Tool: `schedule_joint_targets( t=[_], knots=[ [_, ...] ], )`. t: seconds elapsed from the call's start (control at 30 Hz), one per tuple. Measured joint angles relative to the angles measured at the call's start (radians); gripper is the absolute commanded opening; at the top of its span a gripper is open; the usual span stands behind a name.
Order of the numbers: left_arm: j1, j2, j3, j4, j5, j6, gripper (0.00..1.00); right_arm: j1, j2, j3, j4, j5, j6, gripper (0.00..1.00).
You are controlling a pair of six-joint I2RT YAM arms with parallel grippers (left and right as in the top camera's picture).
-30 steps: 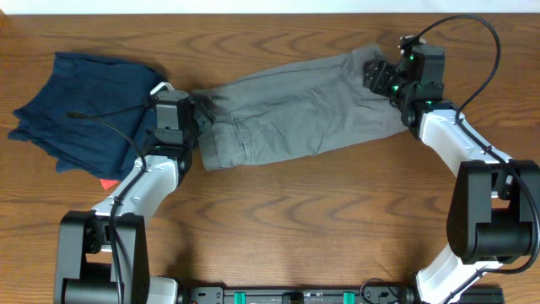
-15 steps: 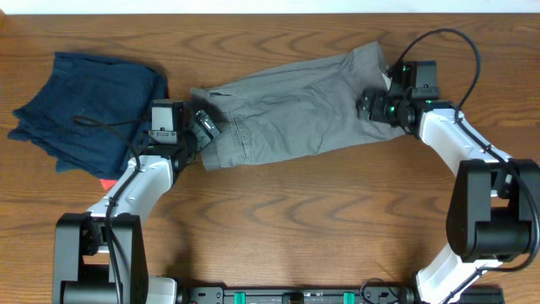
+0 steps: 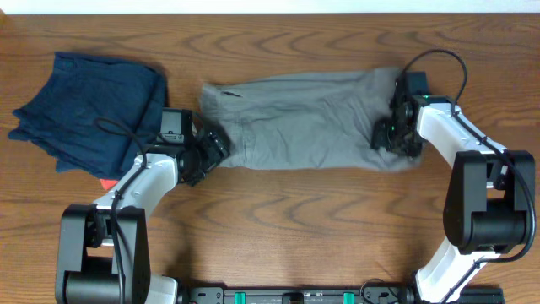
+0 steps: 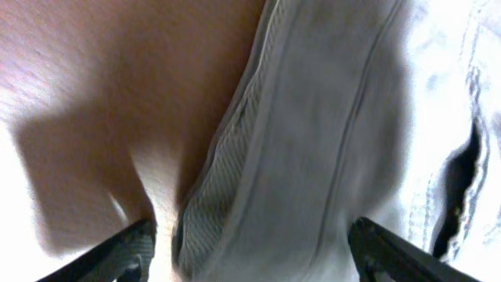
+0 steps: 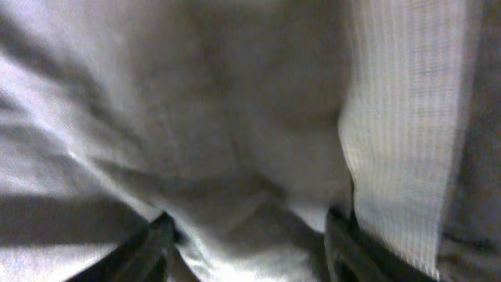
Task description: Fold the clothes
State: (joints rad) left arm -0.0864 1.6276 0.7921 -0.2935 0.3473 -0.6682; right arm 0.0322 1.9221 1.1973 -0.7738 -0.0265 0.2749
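Shorts [image 3: 312, 122] lie flat across the middle of the table [image 3: 278, 228], long axis running left to right, near edge straight. Overhead, I cannot tell which end is the waist. The left gripper [image 3: 213, 145] sits at the near left corner, the right gripper [image 3: 393, 135] on the right end. The wrist views show the jaws. On the left, the fingers [image 4: 129, 249] stand wide apart astride a ribbed seam edge beside bare wood. On the right, the fingers [image 5: 153, 243] are spread with grey cloth between them and a paler woven lining [image 5: 399, 133] to the right. A navy garment [image 3: 84, 110] lies apart at far left. Bare wood lies in front of the shorts.
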Motion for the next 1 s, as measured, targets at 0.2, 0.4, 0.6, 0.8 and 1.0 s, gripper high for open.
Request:
schedule_joint_targets(
  t=[0.2, 0.4, 0.6, 0.8, 1.0],
  knots=[
    [-0.006, -0.002, 0.005, -0.214, 0.125, 0.063, 0.64, 0.000, -0.038, -0.029, -0.257, 0.056, 0.035, 0.65],
    [-0.007, -0.007, 0.000, -0.340, 0.164, 0.149, 0.64, -0.004, -0.183, -0.037, -0.229, 0.095, 0.056, 0.99],
    [-0.007, -0.157, -0.005, -0.262, 0.164, 0.208, 0.64, -0.008, -0.360, -0.035, -0.002, -0.041, -0.071, 0.46],
    [-0.007, -0.288, -0.002, -0.009, 0.109, 0.228, 0.64, 0.037, -0.390, -0.034, 0.099, -0.274, -0.158, 0.09],
    [-0.018, -0.223, -0.002, 0.098, 0.088, 0.224, 0.69, 0.175, -0.302, -0.035, 0.234, -0.359, -0.180, 0.08]
  ],
)
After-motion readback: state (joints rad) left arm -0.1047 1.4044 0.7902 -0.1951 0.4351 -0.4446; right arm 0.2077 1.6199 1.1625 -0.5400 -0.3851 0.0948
